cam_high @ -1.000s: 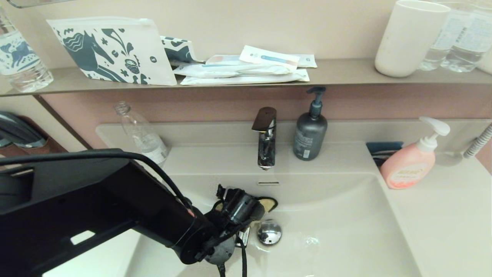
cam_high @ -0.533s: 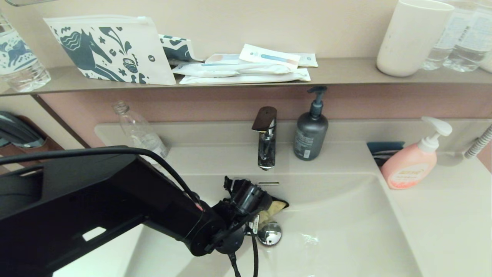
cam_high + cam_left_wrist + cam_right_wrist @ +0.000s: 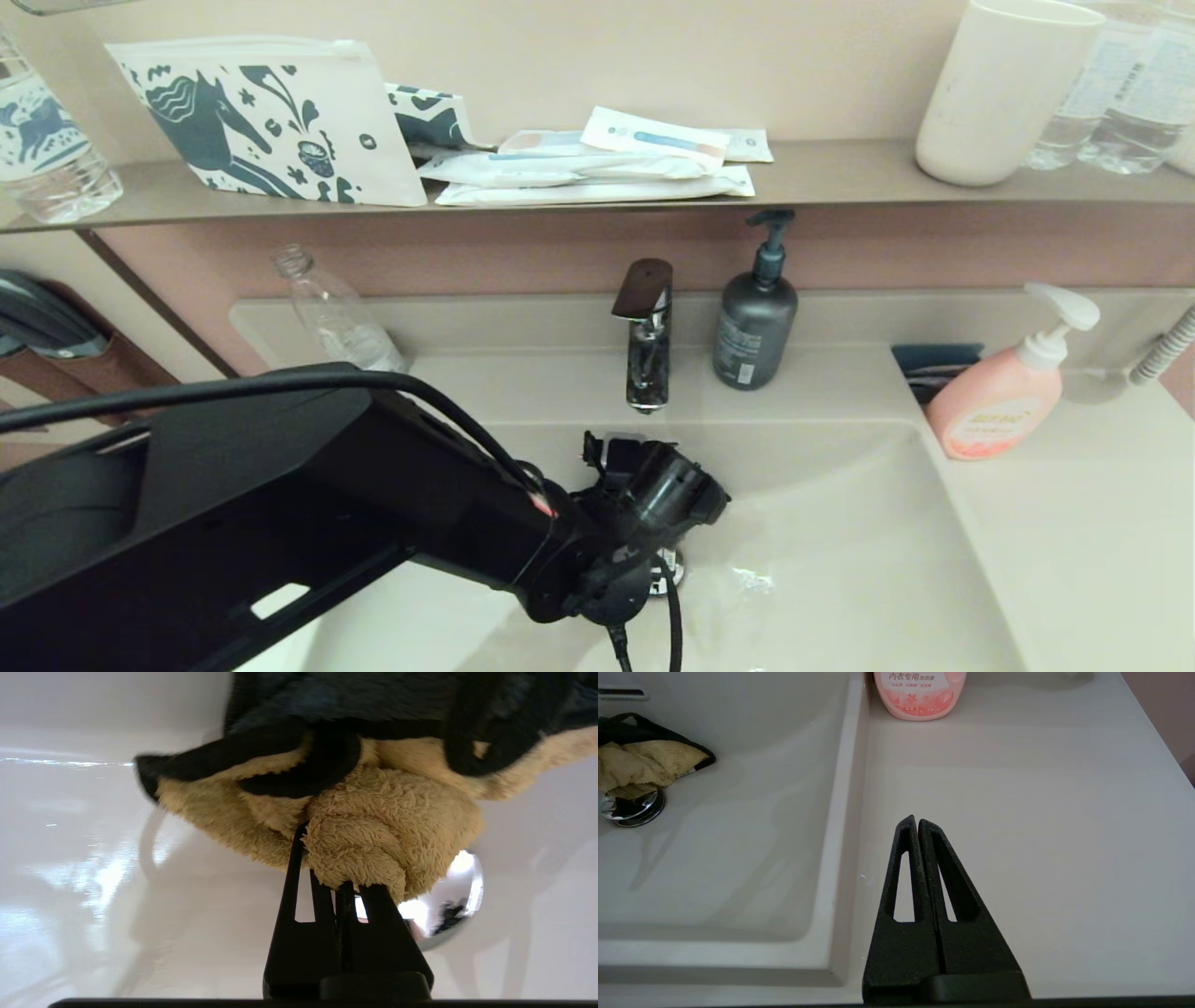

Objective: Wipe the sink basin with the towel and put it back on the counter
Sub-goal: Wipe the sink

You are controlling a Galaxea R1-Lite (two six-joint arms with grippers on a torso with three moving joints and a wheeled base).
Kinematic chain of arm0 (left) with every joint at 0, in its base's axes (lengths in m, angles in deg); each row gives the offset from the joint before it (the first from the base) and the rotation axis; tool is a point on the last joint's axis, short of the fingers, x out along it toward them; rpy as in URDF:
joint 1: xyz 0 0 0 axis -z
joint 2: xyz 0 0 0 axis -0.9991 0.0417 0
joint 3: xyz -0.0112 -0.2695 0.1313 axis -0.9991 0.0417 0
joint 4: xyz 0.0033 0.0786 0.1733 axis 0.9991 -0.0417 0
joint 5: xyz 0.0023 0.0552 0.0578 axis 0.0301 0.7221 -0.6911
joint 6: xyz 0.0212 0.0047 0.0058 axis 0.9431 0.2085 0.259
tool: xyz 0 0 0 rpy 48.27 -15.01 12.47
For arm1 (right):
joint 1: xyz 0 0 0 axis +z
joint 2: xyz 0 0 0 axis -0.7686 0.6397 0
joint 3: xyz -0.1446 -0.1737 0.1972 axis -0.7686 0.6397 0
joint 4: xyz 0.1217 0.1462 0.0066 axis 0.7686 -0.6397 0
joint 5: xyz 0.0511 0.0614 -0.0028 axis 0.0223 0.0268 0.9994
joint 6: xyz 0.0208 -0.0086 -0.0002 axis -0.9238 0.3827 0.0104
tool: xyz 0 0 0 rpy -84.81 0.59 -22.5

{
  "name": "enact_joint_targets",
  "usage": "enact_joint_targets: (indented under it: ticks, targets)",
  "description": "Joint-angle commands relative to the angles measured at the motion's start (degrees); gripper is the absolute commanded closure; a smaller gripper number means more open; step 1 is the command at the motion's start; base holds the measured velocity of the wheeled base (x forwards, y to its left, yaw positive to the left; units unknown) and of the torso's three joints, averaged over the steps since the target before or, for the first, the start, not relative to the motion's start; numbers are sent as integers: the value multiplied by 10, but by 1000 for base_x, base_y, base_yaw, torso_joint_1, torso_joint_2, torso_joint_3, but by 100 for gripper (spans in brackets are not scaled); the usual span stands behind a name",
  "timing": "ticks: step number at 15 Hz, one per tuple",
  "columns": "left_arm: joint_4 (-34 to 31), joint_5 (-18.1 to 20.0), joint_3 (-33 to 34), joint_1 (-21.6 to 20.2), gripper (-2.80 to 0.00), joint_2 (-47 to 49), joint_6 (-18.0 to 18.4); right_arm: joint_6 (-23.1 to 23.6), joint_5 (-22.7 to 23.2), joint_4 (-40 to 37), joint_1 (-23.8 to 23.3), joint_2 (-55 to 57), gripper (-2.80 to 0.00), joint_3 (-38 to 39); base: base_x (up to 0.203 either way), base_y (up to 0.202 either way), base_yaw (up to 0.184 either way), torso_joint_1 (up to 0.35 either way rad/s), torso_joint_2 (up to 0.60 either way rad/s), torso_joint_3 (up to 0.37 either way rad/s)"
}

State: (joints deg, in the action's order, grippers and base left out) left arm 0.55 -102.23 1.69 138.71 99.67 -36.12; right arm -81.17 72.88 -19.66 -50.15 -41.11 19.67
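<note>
The left claw (image 3: 343, 877) is inside the sink basin (image 3: 840, 560), clamped on a bunched fold of the towel (image 3: 373, 826). The towel rests against the basin floor, overlapping the chrome drain plug (image 3: 460, 905), yellow pile facing up and black edges showing. The right claw (image 3: 918, 823) hangs over the surface (image 3: 1041, 812) beside the basin, fingers pressed together, holding nothing, with the pink pump bottle (image 3: 920, 695) near it.
</note>
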Motion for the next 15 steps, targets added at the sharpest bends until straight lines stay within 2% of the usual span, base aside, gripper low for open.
enact_joint_targets:
  ticks: [1, 4, 8, 11, 15]
  targets:
    - [1, 0, -9, 14, 0, 18, -11, 0, 0, 0, 0, 1, 0, 0, 0, 0, 0, 0, 0, 0]
    - [0, 2, -26, 27, 0, 26, -25, 0, 0, 0, 0, 1, 0, 0, 0, 0, 0, 0, 0, 0]
    - [-7, 2, -23, 58, 0, 37, -77, 0, 0, 0, 0, 1, 0, 0, 0, 0, 0, 0, 0, 0]
    - [-9, 3, 3, 89, 0, 49, -106, 0, 0, 0, 0, 1, 0, 0, 0, 0, 0, 0, 0, 0]
    - [-48, 5, 40, 111, 0, 51, -150, 0, 0, 0, 0, 1, 0, 0, 0, 0, 0, 0, 0, 0]
